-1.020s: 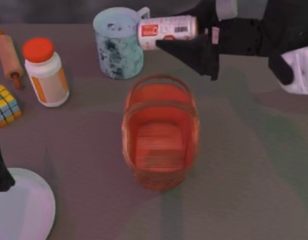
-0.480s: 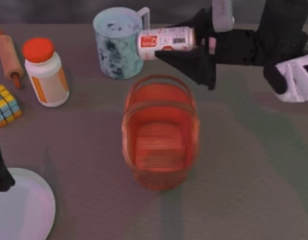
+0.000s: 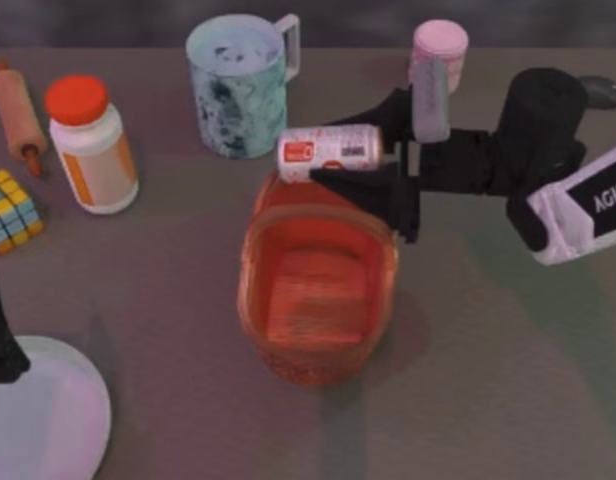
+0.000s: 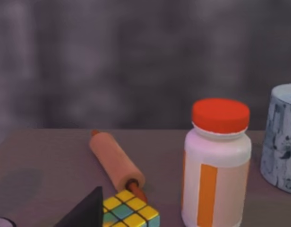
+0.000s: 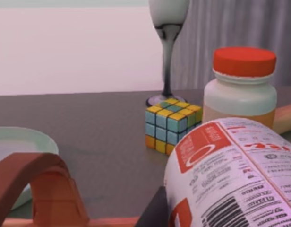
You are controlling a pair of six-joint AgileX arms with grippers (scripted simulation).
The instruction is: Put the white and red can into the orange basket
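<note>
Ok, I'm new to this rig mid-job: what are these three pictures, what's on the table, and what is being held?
The top view looks down on the table; the other two come from cameras on each arm's wrist. The right gripper is shut on the white and red can, holding it on its side over the far rim of the orange basket, not yet inside. The left arm sits parked at the table's left edge. Also on the table: a marbled mug, a red-capped bottle, a rolling pin, a colour cube, a pink-lidded jar and a white plate.
</note>
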